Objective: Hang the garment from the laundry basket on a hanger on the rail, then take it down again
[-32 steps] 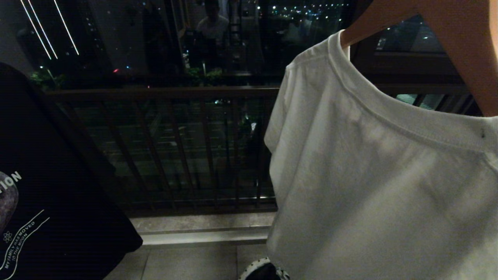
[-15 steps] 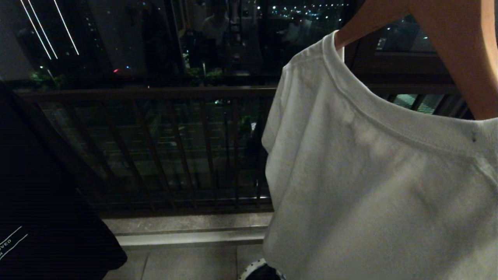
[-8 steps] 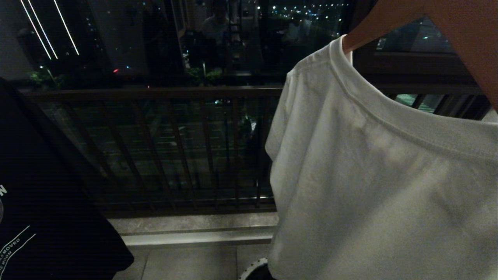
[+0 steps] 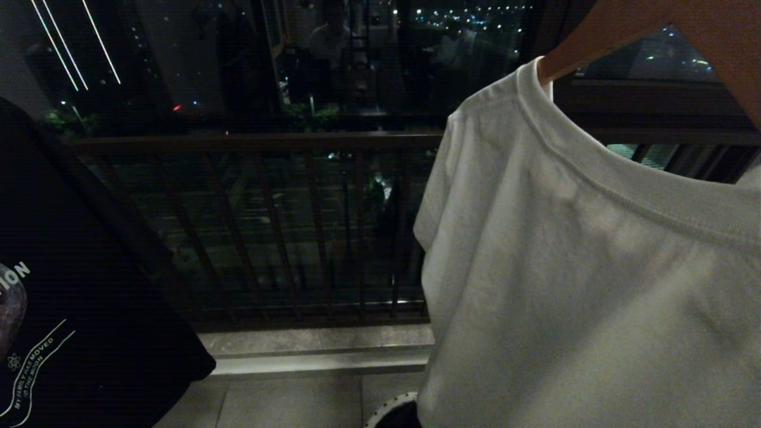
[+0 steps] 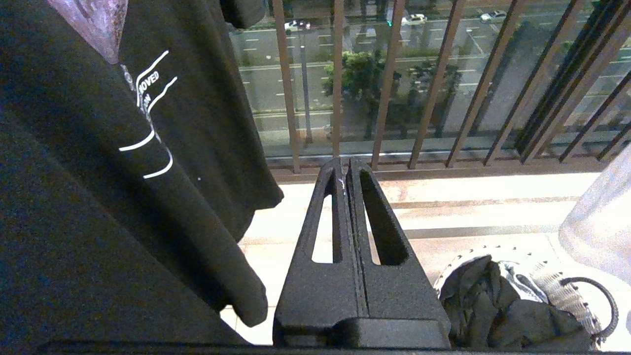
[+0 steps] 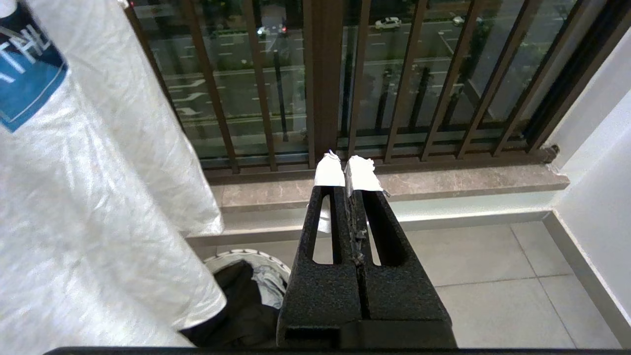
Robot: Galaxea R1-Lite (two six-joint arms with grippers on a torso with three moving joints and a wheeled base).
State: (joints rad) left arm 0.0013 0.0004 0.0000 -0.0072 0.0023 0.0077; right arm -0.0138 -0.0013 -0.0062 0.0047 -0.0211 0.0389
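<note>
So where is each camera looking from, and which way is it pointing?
Head view: up high, facing the balcony railing between a black T-shirt and a white T-shirt; no arm shows.
Left wrist view: behind the shut left gripper, aimed down past the black shirt at the laundry basket.
Right wrist view: behind the shut right gripper, beside the white shirt.
All three share the railing and basket.
</note>
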